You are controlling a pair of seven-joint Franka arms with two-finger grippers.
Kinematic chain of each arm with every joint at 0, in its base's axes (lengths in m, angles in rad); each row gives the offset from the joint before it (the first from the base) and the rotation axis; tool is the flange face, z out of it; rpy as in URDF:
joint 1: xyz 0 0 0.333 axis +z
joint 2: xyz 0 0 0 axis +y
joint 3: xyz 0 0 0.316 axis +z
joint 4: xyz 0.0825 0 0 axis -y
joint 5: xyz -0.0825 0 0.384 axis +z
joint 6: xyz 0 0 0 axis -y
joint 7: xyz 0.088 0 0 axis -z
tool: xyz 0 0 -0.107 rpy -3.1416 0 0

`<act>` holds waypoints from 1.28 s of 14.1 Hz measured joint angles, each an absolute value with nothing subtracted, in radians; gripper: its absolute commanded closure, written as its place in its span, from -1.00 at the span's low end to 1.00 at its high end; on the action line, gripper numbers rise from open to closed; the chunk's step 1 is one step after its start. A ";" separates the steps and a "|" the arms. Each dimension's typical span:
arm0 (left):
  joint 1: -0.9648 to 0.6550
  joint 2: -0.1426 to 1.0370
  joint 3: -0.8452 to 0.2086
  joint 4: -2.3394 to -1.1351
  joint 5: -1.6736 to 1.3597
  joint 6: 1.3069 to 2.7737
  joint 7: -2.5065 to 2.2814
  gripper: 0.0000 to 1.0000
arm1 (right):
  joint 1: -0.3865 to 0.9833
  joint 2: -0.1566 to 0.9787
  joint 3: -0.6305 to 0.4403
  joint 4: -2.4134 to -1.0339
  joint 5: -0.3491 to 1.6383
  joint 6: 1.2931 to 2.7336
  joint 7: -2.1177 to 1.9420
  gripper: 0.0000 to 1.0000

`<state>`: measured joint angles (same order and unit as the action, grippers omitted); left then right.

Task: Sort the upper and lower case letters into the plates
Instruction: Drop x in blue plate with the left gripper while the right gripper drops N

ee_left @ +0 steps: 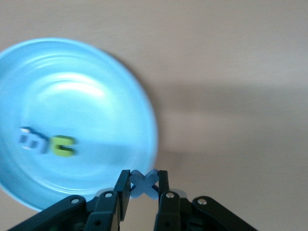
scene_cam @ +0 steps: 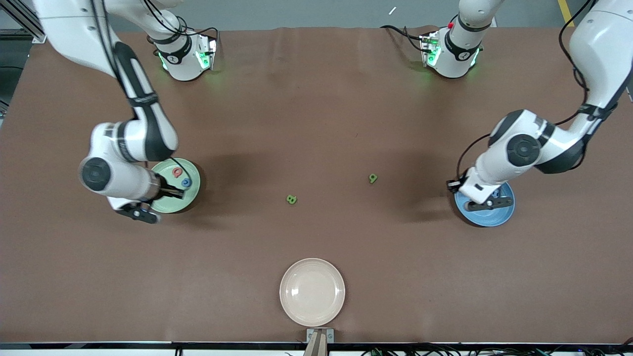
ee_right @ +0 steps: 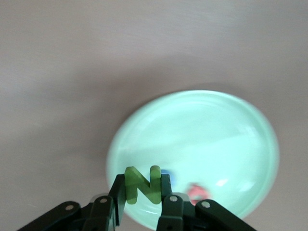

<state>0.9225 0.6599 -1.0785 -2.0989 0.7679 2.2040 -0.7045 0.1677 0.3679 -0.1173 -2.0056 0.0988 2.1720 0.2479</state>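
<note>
Here, going from the right arm's end of the table, the right gripper (ee_right: 143,192) hangs over the glossy pale green round plate (scene_cam: 194,190), its fingers clamped on a chunky green toy letter N (ee_right: 142,184), with a red letter (scene_cam: 176,172) and a blue letter (scene_cam: 186,182) lying in the plate toward one o'clock. Two small green letters (scene_cam: 292,199) (scene_cam: 373,178) wait on the brown table (scene_cam: 316,123) between the plates, a cream-white dish (scene_cam: 312,291) nearer the front camera at six o'clock, and the left gripper (ee_left: 144,190) over the glossy blue round plate (scene_cam: 504,217) pinches a pale blue letter x (ee_left: 144,184), that plate already holding a blue letter (ee_left: 32,140) and a green one (ee_left: 63,146). The held x sits over its plate's rim, so a release from up here could let it strike the edge and bounce onto the table.
</note>
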 measured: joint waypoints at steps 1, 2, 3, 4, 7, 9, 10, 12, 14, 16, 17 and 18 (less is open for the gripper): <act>0.958 0.661 -1.078 -2.112 0.794 2.204 -0.680 0.57 | 0.126 0.346 -0.117 -2.042 0.098 2.180 0.188 1.00; 0.988 0.665 -1.078 -2.122 0.822 2.205 -0.662 0.57 | 0.089 0.331 -0.117 -2.077 0.098 2.200 0.135 1.00; 1.010 0.671 -1.078 -2.130 0.845 2.205 -0.649 0.57 | 0.056 0.322 -0.116 -2.113 0.098 2.233 0.093 1.00; 1.023 0.680 -1.076 -2.133 0.858 2.206 -0.644 0.57 | 0.031 0.320 -0.116 -2.149 0.098 2.275 0.066 1.00; 1.026 0.708 -1.059 -2.134 0.881 2.212 -0.642 0.56 | 0.013 0.321 -0.107 -2.253 0.098 2.419 0.050 1.00; 1.021 0.728 -1.057 -2.134 0.882 2.218 -0.642 0.56 | 0.018 0.322 -0.094 -2.286 0.099 2.466 0.051 0.99; 1.018 0.735 -1.057 -2.134 0.882 2.221 -0.642 0.56 | 0.020 0.322 -0.090 -2.290 0.099 2.470 0.051 0.99; 0.999 0.742 -1.051 -2.133 0.882 2.228 -0.643 0.55 | 0.024 0.322 -0.087 -2.290 0.100 2.471 0.051 0.99; 0.957 0.742 -1.010 -2.131 0.882 2.259 -0.643 0.55 | 0.029 0.324 -0.085 -2.290 0.101 2.479 0.051 0.96; 0.933 0.743 -0.979 -2.130 0.882 2.283 -0.643 0.52 | 0.031 0.334 -0.084 -2.290 0.106 2.486 0.051 0.74; 0.933 0.742 -0.978 -2.128 0.882 2.285 -0.643 0.39 | 0.031 0.341 -0.084 -2.290 0.110 2.491 0.051 -0.04; 0.933 0.743 -0.977 -2.126 0.882 2.285 -0.643 -0.07 | 0.032 0.345 -0.084 -2.288 0.112 2.492 0.052 -0.99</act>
<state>0.9331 0.7425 -0.9772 -2.1263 0.8825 2.2847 -0.6433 0.0323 0.3455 -0.0840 -2.2881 0.1121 2.4920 0.0516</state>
